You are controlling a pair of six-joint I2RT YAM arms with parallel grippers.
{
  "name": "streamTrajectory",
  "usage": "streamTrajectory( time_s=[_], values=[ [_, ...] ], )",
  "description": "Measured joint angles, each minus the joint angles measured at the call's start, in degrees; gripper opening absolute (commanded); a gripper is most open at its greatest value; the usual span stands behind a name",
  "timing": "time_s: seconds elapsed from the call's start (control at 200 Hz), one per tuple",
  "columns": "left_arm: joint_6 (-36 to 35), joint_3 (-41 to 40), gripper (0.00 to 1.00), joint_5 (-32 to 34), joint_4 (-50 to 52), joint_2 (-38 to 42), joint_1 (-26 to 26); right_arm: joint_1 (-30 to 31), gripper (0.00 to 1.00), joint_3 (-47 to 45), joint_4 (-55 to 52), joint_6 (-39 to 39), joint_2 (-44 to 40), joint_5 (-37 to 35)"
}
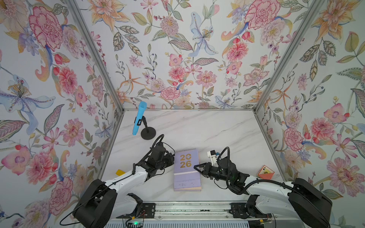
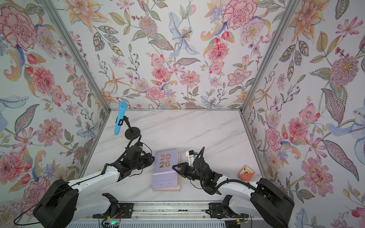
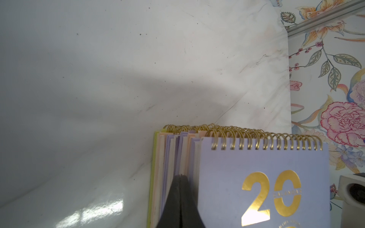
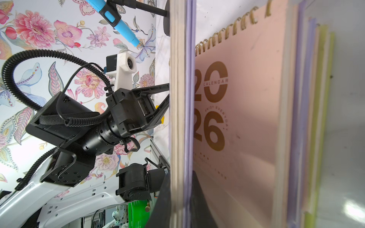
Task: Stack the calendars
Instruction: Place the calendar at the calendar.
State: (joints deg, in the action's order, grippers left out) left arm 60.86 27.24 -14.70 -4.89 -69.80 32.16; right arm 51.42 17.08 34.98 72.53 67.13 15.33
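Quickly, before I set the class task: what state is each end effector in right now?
Left end effector: closed, holding nothing, tips at the side of the stack.
Right end effector: closed on the top calendar.

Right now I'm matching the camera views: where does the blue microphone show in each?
In a top view: blue microphone, far left on the table, in its black stand.
In a top view: same corner.
Left wrist: not in it.
Right wrist: microphone before the floral wall.
Shared landmark: the calendars.
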Motion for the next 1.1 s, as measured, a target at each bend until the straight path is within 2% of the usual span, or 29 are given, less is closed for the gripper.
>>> streamTrajectory(
  time_s=[0.48, 1.101],
  values=[
    [0.1, -0.2, 0.00, 0.1, -0.3, 0.3, 0.1, 0.3, 0.27, -1.5, -1.7, 0.0, 0.0, -2.7],
    [0.0, -0.2, 0.00, 0.3, -0.1, 0.3, 0.1, 0.2, 0.31, -2.2, -4.4, 0.0, -0.1, -4.5]
  ],
)
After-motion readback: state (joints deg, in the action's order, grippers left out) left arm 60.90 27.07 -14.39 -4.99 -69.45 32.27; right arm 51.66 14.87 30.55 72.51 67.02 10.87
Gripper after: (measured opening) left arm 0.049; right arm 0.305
